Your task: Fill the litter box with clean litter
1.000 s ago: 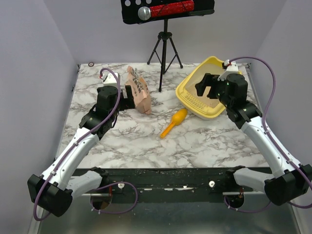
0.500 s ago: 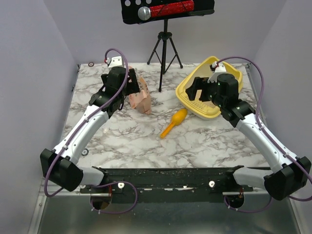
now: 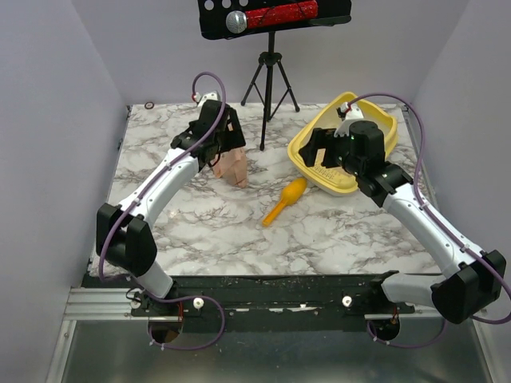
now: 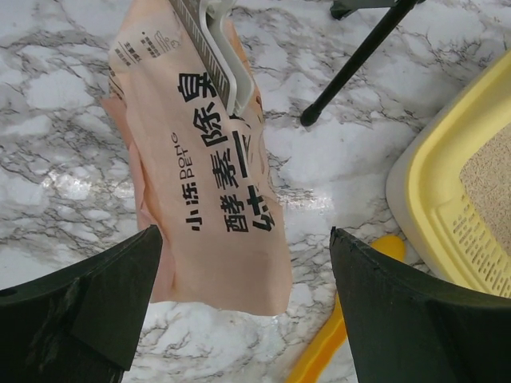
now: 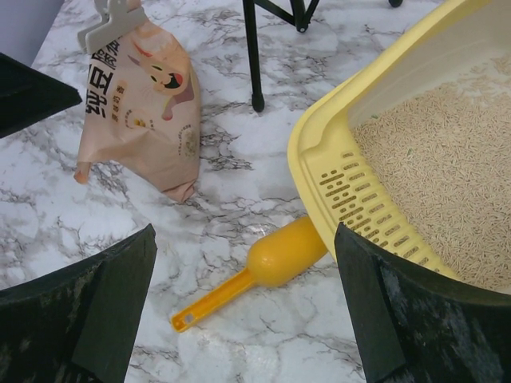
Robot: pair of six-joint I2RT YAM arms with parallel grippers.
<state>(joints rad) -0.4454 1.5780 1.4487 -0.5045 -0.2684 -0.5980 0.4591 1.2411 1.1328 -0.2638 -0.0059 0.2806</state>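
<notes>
Tabletop: litter box seemingly under right gripper

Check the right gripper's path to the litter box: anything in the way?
Nothing visible does. The open right gripper hovers right at the left rim of the litter box. The yellow scoop lies low on the table by the box's corner, and the tripod leg stands further left. Neither is between gripper and box.

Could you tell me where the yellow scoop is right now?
The scoop lies mid-table in the top view, between the bag and the litter box.
</notes>
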